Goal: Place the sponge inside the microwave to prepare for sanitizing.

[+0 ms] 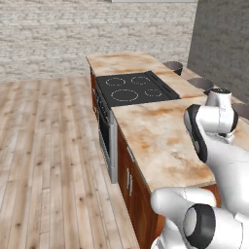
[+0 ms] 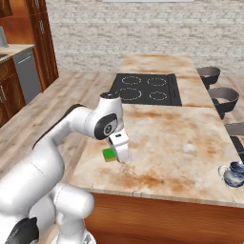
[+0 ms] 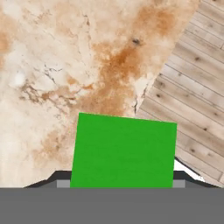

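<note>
A: Where is the sponge [image 3: 124, 151] found?

B: It is clamped in the tool [image 2: 117, 157], just above the tabletop [image 2: 181, 147].

A: What is left?

B: The microwave must still be reached and loaded.

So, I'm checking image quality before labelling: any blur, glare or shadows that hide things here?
Right base view: evenly lit, no glare, soft overall; the small bright green sponge is half hidden behind the tool. Hand view: flat green block with no shading, marbled stone counter texture slightly smeared. Left base view: black glass cooktop clear, no strong shadows.
</note>
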